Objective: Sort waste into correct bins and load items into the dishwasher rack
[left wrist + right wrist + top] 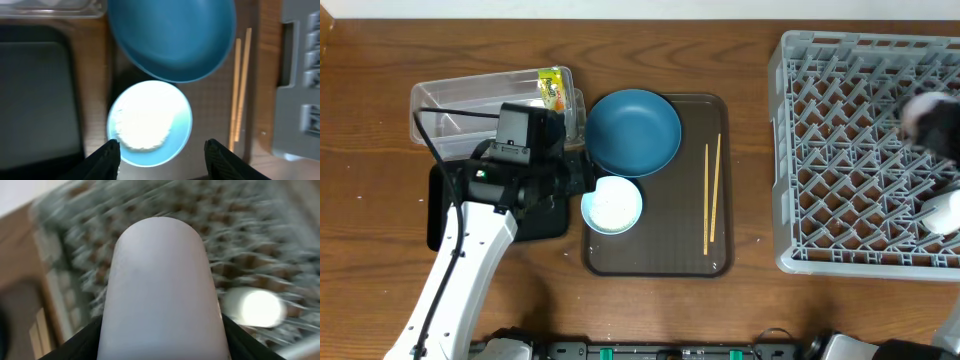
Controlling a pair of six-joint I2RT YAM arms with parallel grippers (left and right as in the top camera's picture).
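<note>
My left gripper (162,152) is open, its fingers well above the table, short of the light-blue bowl (150,122), which holds white rice (142,125). In the overhead view the bowl (612,205) sits on the brown tray next to the dark-blue plate (633,131) and the chopsticks (712,195). My right gripper (160,340) is shut on a white cup (160,280) above the dishwasher rack (840,150), blurred by motion. A second white cup (945,210) lies in the rack. The yellow-green wrapper (553,88) lies in the clear tub (450,100). No tissue shows.
The brown serving tray (700,255) holds the plate, bowl and chopsticks. The black tray (445,215) lies under my left arm, in front of the clear tub. The rack fills the right side of the table.
</note>
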